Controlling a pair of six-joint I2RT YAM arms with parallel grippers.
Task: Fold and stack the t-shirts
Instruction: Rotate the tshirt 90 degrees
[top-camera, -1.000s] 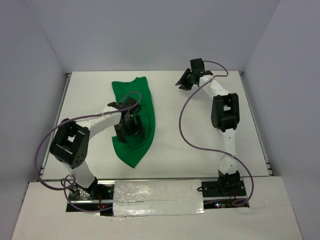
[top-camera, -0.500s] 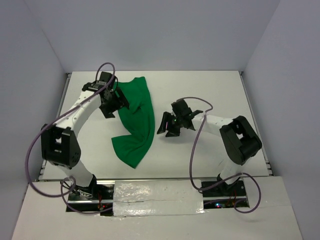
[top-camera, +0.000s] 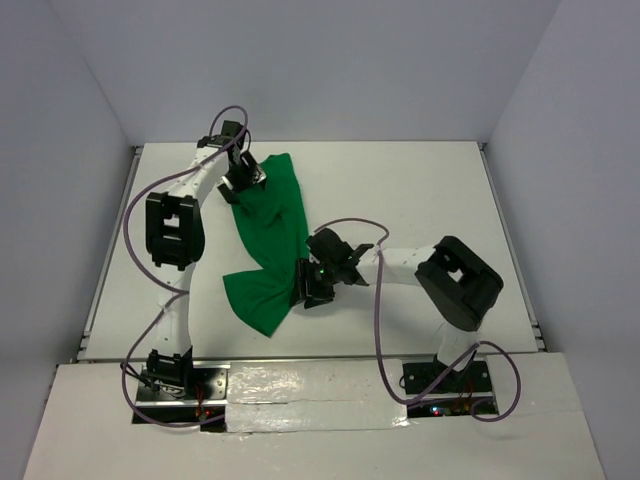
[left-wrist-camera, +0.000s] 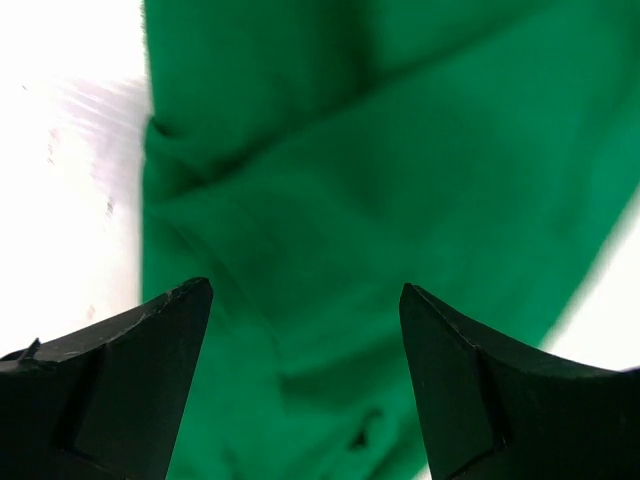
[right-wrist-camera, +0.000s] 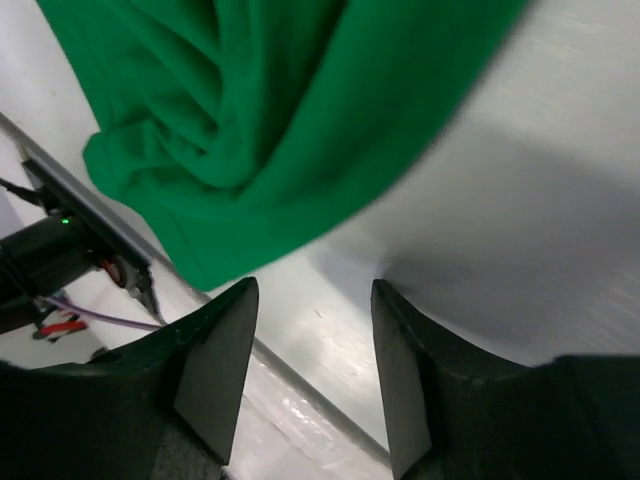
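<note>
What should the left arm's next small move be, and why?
Probably lower the left gripper and close on the t-shirt: its open jaws hover over the cloth's far end, holding nothing, and the right gripper stands open at the near edge.

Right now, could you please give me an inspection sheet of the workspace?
Surface: white table, bare on its right half.
Job's things: one green t-shirt, lying as a rumpled long strip on the left half, near end bunched; not neatly folded.
Clutter: nothing seen.
Grippers: left gripper over the shirt's far left corner, fingers wide apart, holding nothing; right gripper over bare table beside the shirt's near right edge, fingers apart, nothing between them.
Cables: purple cables loop freely along both arms; none seen caught on the cloth.
Surroundings: plain pale walls on three sides.
</note>
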